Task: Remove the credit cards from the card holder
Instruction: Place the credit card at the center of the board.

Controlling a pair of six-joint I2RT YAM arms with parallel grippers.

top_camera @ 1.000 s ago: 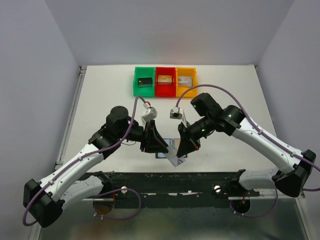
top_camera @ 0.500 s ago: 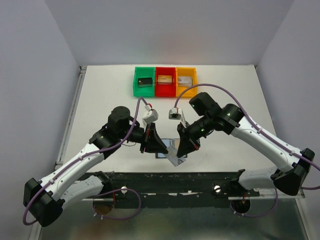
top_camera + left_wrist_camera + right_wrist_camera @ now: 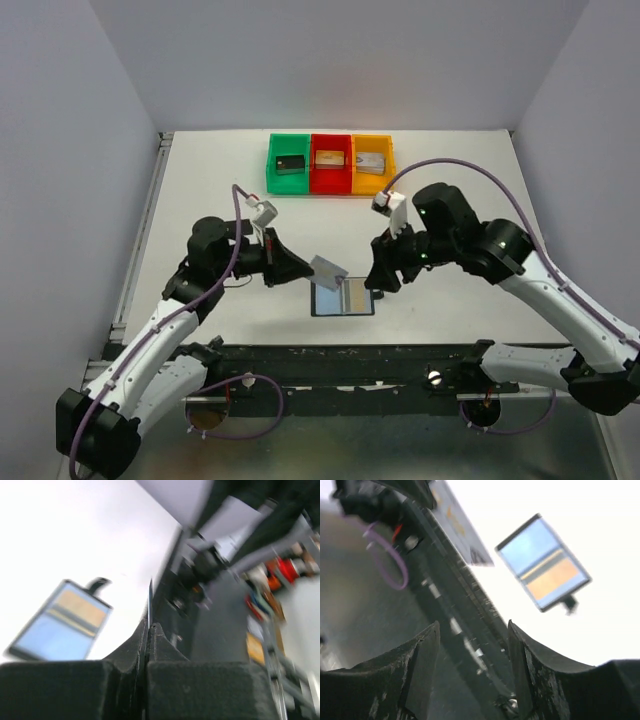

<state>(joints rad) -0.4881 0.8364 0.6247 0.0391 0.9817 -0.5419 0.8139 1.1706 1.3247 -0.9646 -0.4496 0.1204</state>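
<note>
One grey card (image 3: 328, 268) gripped by left pincer (image 3: 306, 271), edge-on from wrist; right pincer (image 3: 472, 630) spread.

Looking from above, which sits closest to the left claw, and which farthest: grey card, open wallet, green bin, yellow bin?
1. Grey card: pinched in the left gripper itself.
2. Card holder: lying open, just to its right.
3. Green bin: far side, left end of the row.
4. Yellow bin: right end of the row.

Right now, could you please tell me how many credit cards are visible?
2. One grey card is pinched in the left tool at the card holder's far-left corner; one tan card sits in the holder's right half. Others may be hidden inside.
</note>
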